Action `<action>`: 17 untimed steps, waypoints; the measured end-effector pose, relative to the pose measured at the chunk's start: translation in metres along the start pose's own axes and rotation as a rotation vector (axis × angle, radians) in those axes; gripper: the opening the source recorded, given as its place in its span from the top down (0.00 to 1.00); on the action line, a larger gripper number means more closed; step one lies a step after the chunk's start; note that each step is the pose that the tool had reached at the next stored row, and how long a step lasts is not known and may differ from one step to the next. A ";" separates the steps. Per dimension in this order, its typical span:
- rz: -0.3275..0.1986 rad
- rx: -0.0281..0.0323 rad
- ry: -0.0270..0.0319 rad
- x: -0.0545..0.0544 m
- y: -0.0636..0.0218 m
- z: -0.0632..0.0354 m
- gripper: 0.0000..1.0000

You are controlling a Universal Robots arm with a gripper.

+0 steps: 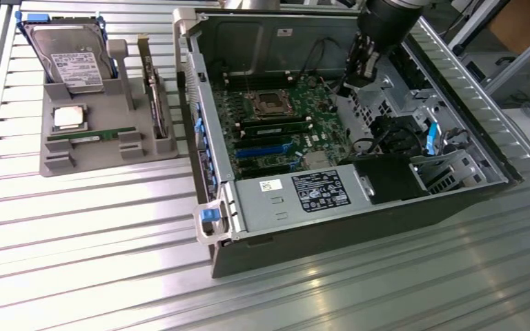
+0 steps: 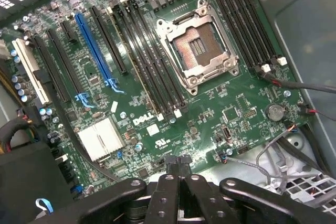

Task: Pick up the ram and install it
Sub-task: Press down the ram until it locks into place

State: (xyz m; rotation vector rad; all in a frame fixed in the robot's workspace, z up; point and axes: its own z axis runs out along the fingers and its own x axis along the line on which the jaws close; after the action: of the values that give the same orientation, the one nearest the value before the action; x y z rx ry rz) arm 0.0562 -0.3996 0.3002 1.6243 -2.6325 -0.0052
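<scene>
gripper (image 2: 178, 167): fingers closed, empty, over motherboard (image 2: 173, 103); ram (image 1: 93, 136) in grey tray (image 1: 81, 165), left of frame.

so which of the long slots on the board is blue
The slot flanked by black ones, across the memory slots from the processor socket; the rest are black or white.

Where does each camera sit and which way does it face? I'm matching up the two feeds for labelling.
Exterior view: off the arm, high up, looking down at the open grey computer case on the ribbed metal table and the grey parts holder; the arm's black claw hangs inside the case.
Wrist view: on the arm's wrist, looking down at the green motherboard; the shut claw shows.
Shared: the motherboard, its square silver processor socket and the claw.
</scene>
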 end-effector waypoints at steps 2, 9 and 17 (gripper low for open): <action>0.029 -0.0011 -0.0008 0.000 0.0000 0.0000 0.89; 0.101 -0.0040 -0.0028 0.000 0.0000 0.0000 0.89; 0.193 -0.0076 -0.0054 0.000 0.0000 0.0001 0.89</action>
State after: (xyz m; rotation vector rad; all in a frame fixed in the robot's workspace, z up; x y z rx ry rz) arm 0.0562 -0.3996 0.3001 1.3637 -2.7771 -0.0124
